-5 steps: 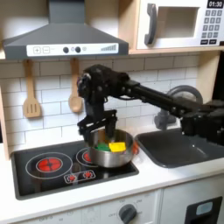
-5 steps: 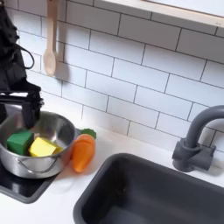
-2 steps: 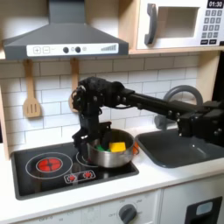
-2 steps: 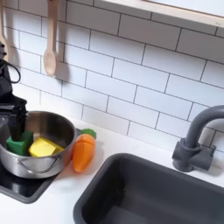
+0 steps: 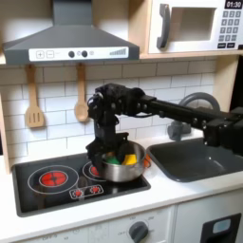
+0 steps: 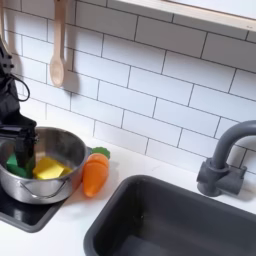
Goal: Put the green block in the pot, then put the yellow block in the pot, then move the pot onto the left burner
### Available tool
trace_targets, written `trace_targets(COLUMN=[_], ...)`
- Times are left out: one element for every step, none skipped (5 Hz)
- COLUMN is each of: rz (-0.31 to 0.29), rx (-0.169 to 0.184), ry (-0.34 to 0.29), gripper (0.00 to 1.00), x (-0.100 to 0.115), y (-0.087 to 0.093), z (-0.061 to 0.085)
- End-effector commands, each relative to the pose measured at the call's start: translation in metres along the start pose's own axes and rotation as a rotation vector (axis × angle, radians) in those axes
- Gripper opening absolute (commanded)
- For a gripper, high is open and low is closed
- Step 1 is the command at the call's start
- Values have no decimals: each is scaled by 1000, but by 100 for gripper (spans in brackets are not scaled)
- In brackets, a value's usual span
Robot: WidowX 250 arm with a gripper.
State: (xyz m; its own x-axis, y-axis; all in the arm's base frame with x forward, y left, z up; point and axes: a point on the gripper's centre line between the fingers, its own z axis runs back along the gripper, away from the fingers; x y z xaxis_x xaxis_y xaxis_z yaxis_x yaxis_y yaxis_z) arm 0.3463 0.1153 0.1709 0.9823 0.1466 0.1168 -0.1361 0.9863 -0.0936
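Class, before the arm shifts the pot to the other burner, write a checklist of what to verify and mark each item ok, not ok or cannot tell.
1. Green block inside the pot: ok.
2. Yellow block inside the pot: ok.
3. Gripper down at the pot's rim on the second exterior view's left: ok.
4. Gripper closed firmly on the rim: cannot tell.
5. Free burner on the first exterior view's left has nothing on it: ok.
6. Carrot beside the pot, away from the path toward that burner: ok.
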Motion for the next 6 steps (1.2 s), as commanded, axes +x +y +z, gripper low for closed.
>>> trace_targets(rz=[-4,2,-2,-2,7,10], rx=[-6,-12,-7,-7,-3,0], ry=[-1,-17,6,12,14,19], gripper=[100,100,100,100,100,100], x=[1,4,7,11,13,13], y=[-2,2,4,4,7,9], z=[3,11,7,6,3,1])
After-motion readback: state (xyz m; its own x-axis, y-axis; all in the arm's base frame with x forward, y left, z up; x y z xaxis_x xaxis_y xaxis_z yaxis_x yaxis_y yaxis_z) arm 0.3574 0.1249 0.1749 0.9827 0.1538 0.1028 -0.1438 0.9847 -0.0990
